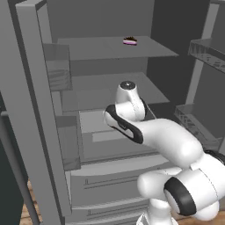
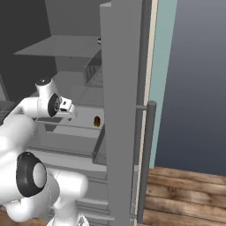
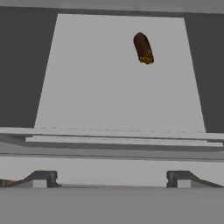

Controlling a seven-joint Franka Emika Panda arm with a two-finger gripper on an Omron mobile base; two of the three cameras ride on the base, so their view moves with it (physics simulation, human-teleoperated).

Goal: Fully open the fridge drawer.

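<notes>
Grey fridge interior (image 1: 110, 48), no readable labels; gripper (image 3: 112, 179) wide apart, empty, above fridge drawer (image 3: 118, 83).

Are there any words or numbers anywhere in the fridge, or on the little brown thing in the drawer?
None: no words, numbers or signs can be read anywhere.
The brown thing on the fridge drawer floor is plain.
The small cake slice on the upper shelf has no label.
The claw carries no writing.

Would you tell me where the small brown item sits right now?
The brown item lies on the fridge drawer floor, toward its far right in the hand view.
</notes>
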